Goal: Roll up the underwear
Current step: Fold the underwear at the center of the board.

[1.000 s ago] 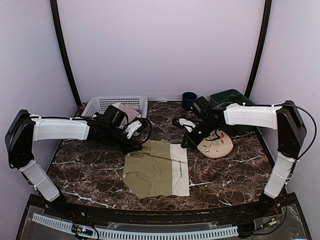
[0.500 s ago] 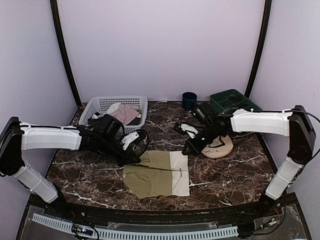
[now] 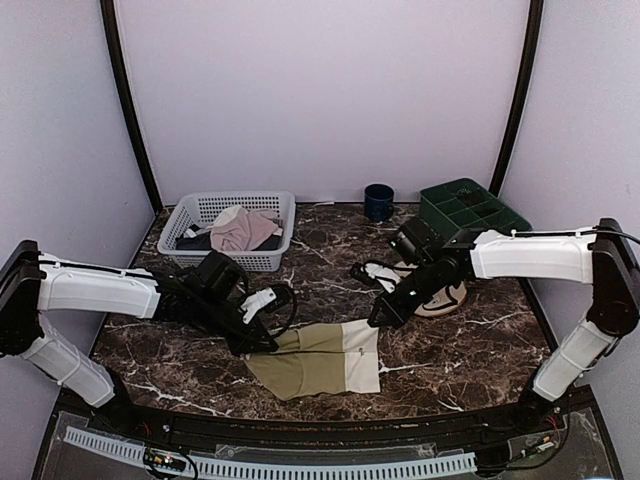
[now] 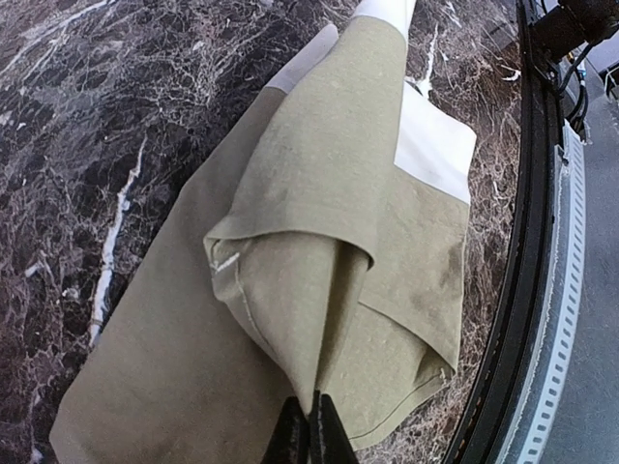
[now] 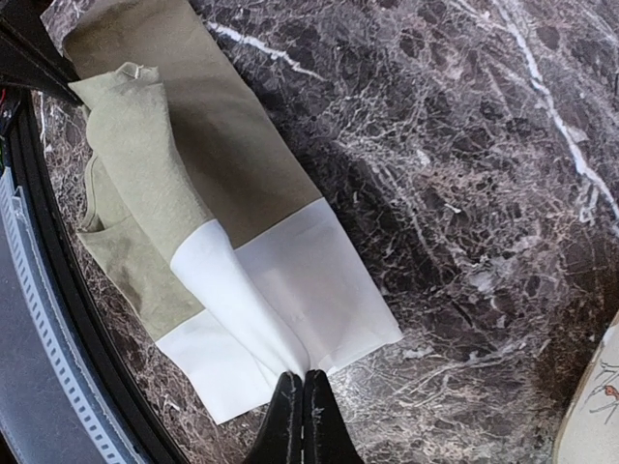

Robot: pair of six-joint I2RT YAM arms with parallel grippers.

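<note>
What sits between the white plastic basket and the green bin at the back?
A small dark blue cup, nearer the green plastic bin; the top external view shows it.

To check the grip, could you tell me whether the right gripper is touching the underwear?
Touching. The right wrist view shows the right gripper shut on a raised fold of the underwear, its cream waistband running into the closed fingertips.

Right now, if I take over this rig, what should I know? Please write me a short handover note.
Left pincer: shut on the olive far edge of the underwear.
Right pincer: shut on its cream waistband.
The underwear lies near the front middle of the table, far edge lifted and doubled over the lower layer.
Done: first fold begun.
To do: the rolling itself; no roll shows yet.
</note>
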